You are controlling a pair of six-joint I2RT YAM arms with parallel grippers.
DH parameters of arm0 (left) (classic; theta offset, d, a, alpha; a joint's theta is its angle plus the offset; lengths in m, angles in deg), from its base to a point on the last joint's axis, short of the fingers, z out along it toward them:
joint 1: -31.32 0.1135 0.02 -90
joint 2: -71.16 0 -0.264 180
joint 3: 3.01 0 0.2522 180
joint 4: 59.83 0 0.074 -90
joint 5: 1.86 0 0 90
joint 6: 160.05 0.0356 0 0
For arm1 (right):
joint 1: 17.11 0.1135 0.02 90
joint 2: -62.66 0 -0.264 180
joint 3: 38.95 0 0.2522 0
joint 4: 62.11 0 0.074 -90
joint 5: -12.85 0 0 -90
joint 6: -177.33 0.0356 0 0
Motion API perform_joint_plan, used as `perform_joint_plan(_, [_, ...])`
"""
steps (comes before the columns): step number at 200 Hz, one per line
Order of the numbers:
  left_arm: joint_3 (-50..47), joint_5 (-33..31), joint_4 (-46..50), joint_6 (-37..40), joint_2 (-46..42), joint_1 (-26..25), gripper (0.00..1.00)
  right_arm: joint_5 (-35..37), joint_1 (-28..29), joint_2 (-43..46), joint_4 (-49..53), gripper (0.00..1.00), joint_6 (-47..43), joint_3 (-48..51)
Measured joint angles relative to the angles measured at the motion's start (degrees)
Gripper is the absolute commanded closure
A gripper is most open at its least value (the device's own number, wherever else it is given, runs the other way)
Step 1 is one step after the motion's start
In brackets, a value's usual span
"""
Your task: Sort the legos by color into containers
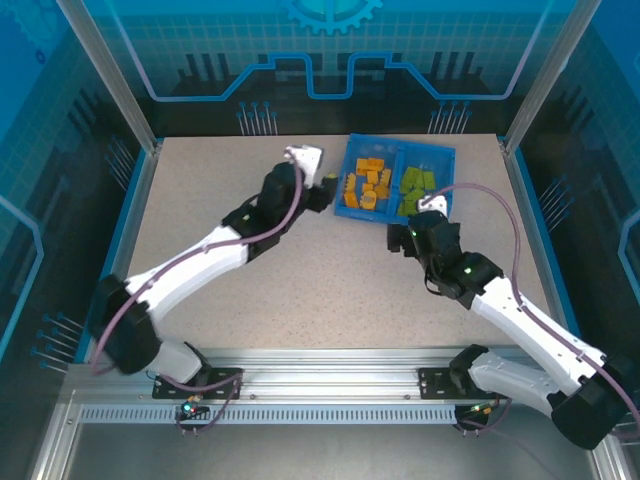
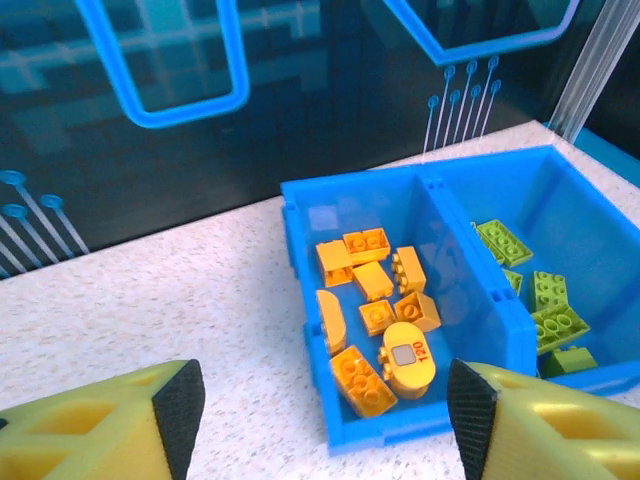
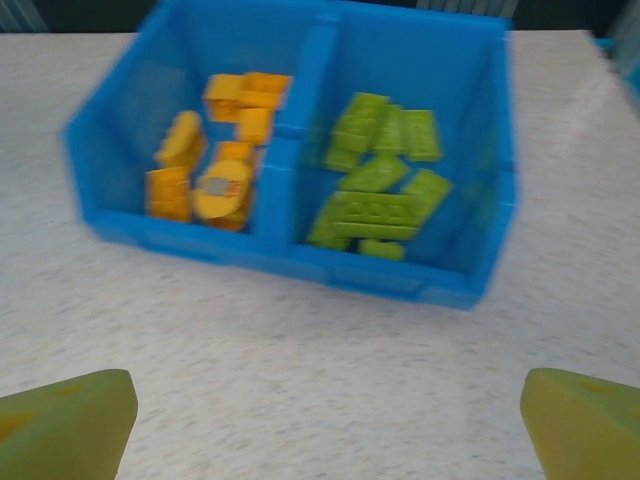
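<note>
The blue tray [image 1: 447, 152] stands at the back of the table, right of centre. Its left compartment holds several orange legos [image 1: 362, 188] and its right compartment several lime green legos [image 1: 417, 187]. My left gripper [image 1: 328, 192] hangs just left of the tray, open and holding nothing. In the left wrist view its fingers [image 2: 180, 410] straddle the tray's near left corner [image 2: 400, 425], with the orange legos [image 2: 375, 300] ahead and the green legos [image 2: 540, 295] to the right. My right gripper [image 3: 325, 430] is open over bare table in front of the tray [image 3: 350, 265].
The speckled table [image 1: 300, 280] is ringed by a blue rim and metal frame posts [image 1: 150, 140]. A dark back wall with blue patterns rises behind the tray. Both arms reach diagonally toward the tray from the near edge.
</note>
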Motion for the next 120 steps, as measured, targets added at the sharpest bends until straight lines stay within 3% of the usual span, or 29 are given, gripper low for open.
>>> perform_joint_plan(49, [-20.72,-8.83,-2.36,0.35,-12.46,1.09,0.23,7.13,-13.75,2.08,-15.15,0.0,-1.14,16.46])
perform_joint_plan(65, [-25.07,-10.4,-2.58,0.22,-15.17,3.43,0.1,7.82,-17.49,0.28,-20.63,0.0,-2.69,20.31])
perform_joint_plan(76, [-27.96,-11.13,-3.52,-0.11,-17.29,6.03,0.02,6.67,-19.69,-2.32,-24.55,0.0,-4.24,22.01])
perform_joint_plan(120, [-35.32,-12.26,-8.87,-0.9,-20.5,13.44,0.01,-4.63,-24.61,-16.65,-40.94,0.01,-10.86,23.19])
